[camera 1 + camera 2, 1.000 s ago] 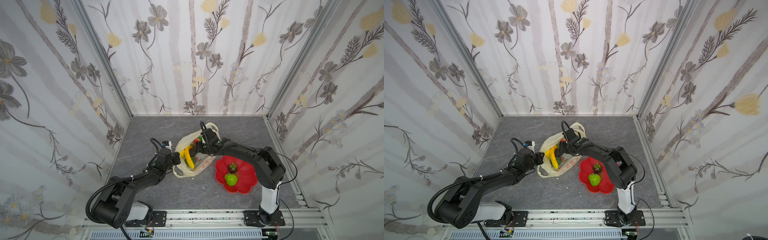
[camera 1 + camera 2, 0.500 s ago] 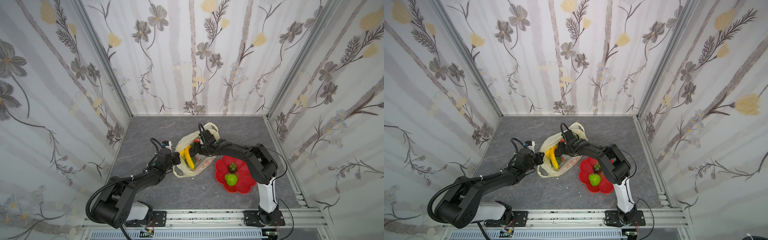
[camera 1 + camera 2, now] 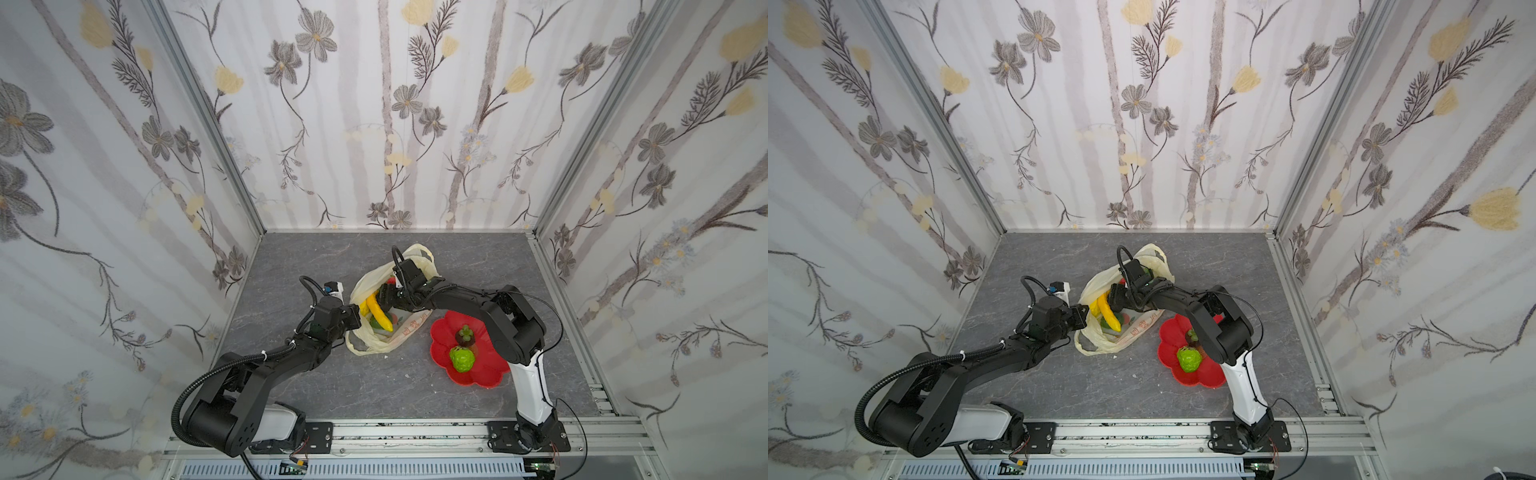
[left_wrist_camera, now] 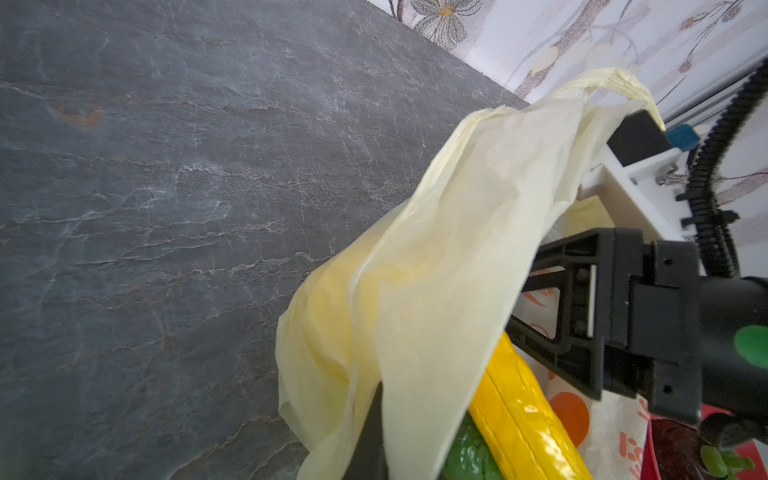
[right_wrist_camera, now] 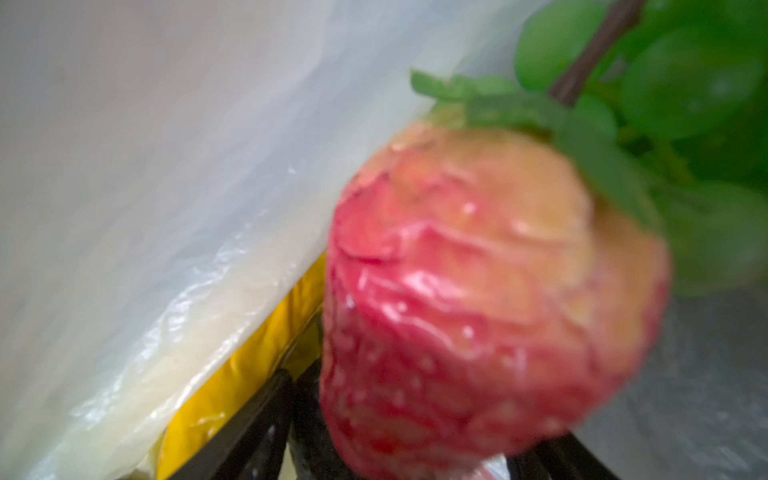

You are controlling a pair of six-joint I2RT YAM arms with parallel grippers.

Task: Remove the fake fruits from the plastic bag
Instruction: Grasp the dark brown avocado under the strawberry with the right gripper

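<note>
Listing the contents by size: table [image 3: 332,386], a grey stone-patterned top that carries everything. The plastic bag [image 3: 409,330] lies crumpled at mid-table between the two arms, its mouth lifted open so that a tool can enter. The red flower-shaped plate [image 3: 490,374] sits just beside the bag on the right arm's side, apparently as the drop-off place for emptied fruit. The left gripper [image 3: 356,312] is pinched together on the bag's near rim; judged purpose, to hold the thin film up and stop the bag sliding. The right gripper [image 3: 384,297] reaches inside the mouth with its jaws spread wide, one on either side of a fruit; a firm hold is not evident. The banana [image 3: 378,313] is inside the bag, slanting out of the opening. The custard apple [image 3: 461,359] is already out, on the plate. The mangosteen [image 3: 464,336] is likewise on the plate, beside the custard apple. The grape bunch [image 5: 685,83] is inside the bag, behind the strawberry. The strawberry [image 5: 478,311] is inside the bag beside the right jaws, and a dark fruit between them looks like the next item to be removed.
</note>
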